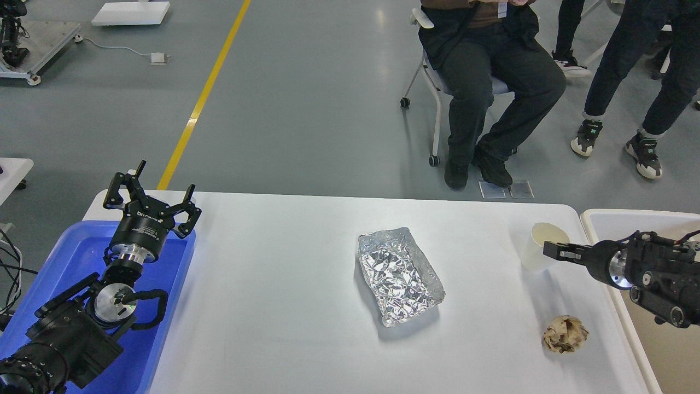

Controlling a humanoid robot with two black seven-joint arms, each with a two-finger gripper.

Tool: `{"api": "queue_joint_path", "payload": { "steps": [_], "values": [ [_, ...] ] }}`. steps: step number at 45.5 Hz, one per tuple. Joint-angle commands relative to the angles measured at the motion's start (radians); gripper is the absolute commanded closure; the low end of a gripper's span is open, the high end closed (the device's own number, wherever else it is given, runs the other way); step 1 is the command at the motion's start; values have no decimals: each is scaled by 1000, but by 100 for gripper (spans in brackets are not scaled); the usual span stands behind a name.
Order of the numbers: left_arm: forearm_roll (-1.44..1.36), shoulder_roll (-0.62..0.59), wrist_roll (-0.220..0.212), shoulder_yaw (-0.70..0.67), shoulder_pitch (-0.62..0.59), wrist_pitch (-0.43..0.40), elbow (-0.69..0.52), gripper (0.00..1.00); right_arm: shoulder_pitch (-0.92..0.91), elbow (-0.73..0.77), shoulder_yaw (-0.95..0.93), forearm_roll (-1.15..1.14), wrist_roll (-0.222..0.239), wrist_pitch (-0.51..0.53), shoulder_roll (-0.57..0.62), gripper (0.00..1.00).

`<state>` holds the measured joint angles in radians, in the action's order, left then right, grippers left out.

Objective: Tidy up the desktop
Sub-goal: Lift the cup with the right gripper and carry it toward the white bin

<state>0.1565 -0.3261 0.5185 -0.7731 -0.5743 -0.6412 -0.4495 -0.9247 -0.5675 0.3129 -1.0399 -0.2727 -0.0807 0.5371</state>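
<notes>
Meanwhile, a humanoid robot's two black arms flank the desktop [273, 284], a wide white tabletop with rounded corners that fills the lower middle of the head view. The left gripper [150, 189] hangs over the far corner of a blue tray [164, 306] at the table's left edge, its fingers spread wide apart and holding nothing. The right gripper [558, 250] reaches in from the right, level with a pale paper cup [538, 246] that stands upright near the table's far right corner; its tip overlaps the cup's side, and whether the fingers are parted or closed on the cup cannot be told from this angle.

A crumpled foil tray [399, 276] lies near the centre of the table, set at a slant, well apart from both arms. A balled-up wad of brown paper [565, 334] rests near the table's front right, below the cup. A cream-white bin [601, 219] with a raised rim sits just beside the table's right edge, behind the right arm.

Beyond the table, a seated person [492, 82] in dark clothing occupies a wheeled chair on the grey floor, where a yellow line [205, 98] runs diagonally.
</notes>
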Motion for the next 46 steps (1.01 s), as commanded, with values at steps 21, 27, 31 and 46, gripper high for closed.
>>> {"api": "queue_joint_path", "payload": {
  "steps": [21, 27, 31, 46],
  "values": [
    [0, -1, 0, 0, 1, 0, 0, 0, -143, -25, -3, 67, -109, 82, 147, 100],
    [0, -1, 0, -2, 1, 0, 0, 0, -183, -37, -3, 69, -135, 111, 196, 100],
    [0, -1, 0, 0, 1, 0, 0, 0, -209, -37, -3, 73, -151, 121, 228, 100],
    [0, -1, 0, 0, 1, 0, 0, 0, -316, -34, -8, 77, -166, 159, 348, 100]
  ]
}}
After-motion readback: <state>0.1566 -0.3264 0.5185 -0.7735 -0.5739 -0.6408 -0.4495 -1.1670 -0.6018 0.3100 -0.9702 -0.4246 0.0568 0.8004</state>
